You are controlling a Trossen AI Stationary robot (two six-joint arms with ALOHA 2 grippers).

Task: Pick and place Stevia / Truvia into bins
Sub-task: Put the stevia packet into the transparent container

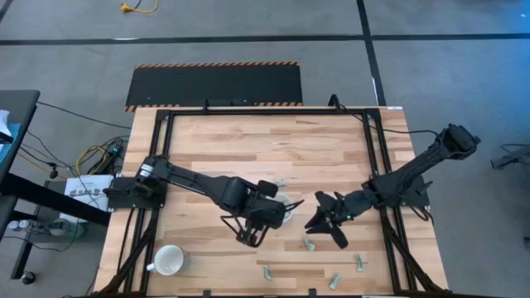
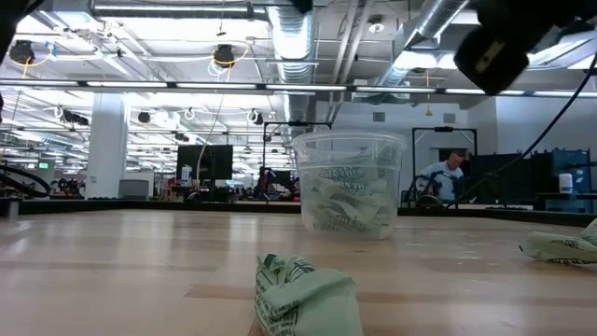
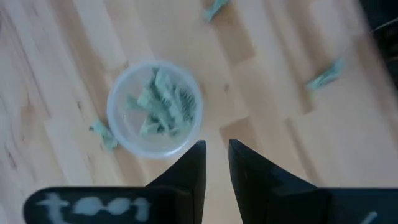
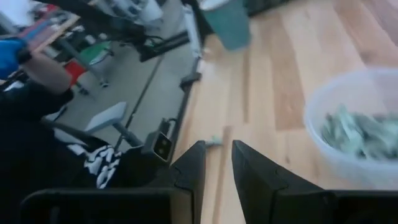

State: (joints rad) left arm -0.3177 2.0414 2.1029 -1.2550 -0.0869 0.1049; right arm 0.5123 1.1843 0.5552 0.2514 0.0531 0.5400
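The clear plastic cup [image 2: 347, 184] stands upright near the middle of the wooden table [image 1: 248, 141], with several pale green sachets [image 3: 163, 107] heaped inside it. The left gripper [image 3: 216, 163] hovers above the table just beside the cup, its fingers narrowly parted with nothing between them. The right gripper [image 4: 217, 163] hangs close on the cup's other side, also narrowly parted and empty. More loose sachets [image 1: 308, 244] lie scattered toward the table's near edge, and a white mug [image 1: 169, 261] sits at the left corner.
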